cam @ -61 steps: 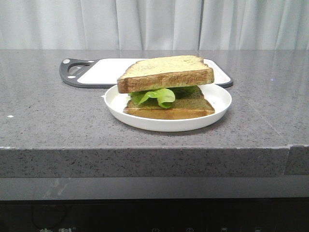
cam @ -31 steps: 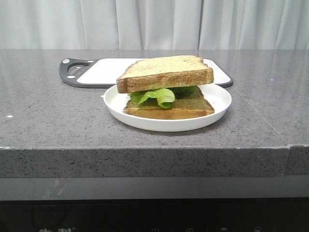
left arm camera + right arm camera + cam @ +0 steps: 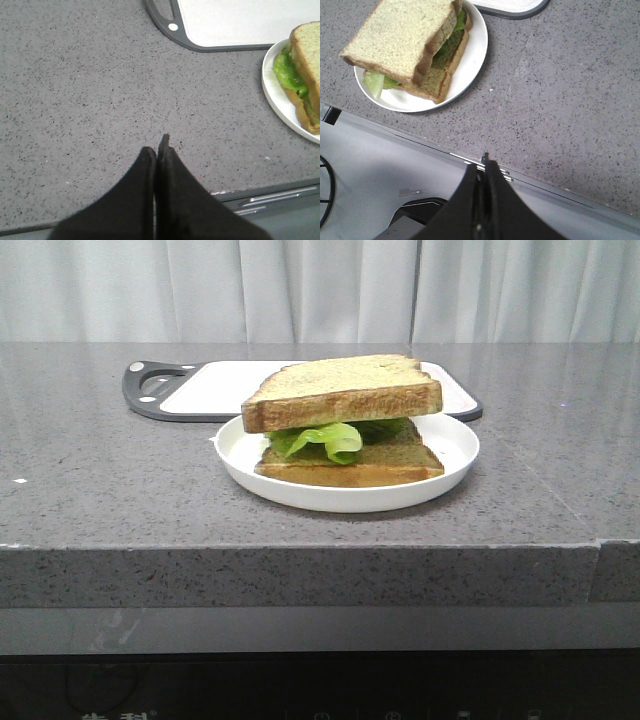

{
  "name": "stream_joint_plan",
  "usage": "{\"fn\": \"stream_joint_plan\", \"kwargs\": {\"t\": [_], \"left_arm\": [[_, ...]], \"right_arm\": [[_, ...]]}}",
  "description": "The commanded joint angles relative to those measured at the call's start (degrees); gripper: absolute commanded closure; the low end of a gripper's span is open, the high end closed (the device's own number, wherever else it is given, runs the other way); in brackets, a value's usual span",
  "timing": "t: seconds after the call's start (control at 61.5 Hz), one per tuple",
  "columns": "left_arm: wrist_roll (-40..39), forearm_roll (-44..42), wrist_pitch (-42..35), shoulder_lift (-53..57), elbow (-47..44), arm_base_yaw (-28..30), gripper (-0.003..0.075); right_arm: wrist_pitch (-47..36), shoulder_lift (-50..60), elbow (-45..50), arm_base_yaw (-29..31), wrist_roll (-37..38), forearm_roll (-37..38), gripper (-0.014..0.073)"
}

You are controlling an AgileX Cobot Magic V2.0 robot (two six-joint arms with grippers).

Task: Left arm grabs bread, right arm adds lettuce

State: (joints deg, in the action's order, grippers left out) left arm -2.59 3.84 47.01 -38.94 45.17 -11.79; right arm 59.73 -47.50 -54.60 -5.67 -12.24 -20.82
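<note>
Bread (image 3: 345, 390) tops lettuce (image 3: 325, 437) and a second slice (image 3: 350, 465) on the plate (image 3: 455, 445).
Left gripper (image 3: 159, 146) and right gripper (image 3: 484, 167) hang pinched together, holding nothing, over the counter's (image 3: 110, 490) edge; no writing shows.

A round white plate (image 3: 450, 452) sits at the centre of the frame on the speckled grey table (image 3: 110, 490). Just behind it, toward the upper middle, lies a white cutting board (image 3: 215, 386) with a dark handled rim. Pale curtains (image 3: 200, 290) fill the top.
</note>
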Motion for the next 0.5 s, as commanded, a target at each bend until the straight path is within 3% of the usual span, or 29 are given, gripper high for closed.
{"fn": "stream_joint_plan", "kwargs": {"t": [0.0, 0.325, 0.488], "left_arm": [[-0.5, -0.3, -8.3, 3.8, 0.4, 2.1, 0.0741], [-0.5, 1.9, -35.7, 22.9, -17.7, 11.5, 0.0741], [-0.5, 3.5, -39.0, 30.9, -28.6, 13.5, 0.0741]], "right_arm": [[-2.4, 0.3, -1.5, 0.4, 0.2, -1.5, 0.0711], [-2.4, 0.3, -1.5, 0.4, 0.2, -1.6, 0.0711], [-2.4, 0.3, -1.5, 0.4, 0.2, -1.6, 0.0711]]}}
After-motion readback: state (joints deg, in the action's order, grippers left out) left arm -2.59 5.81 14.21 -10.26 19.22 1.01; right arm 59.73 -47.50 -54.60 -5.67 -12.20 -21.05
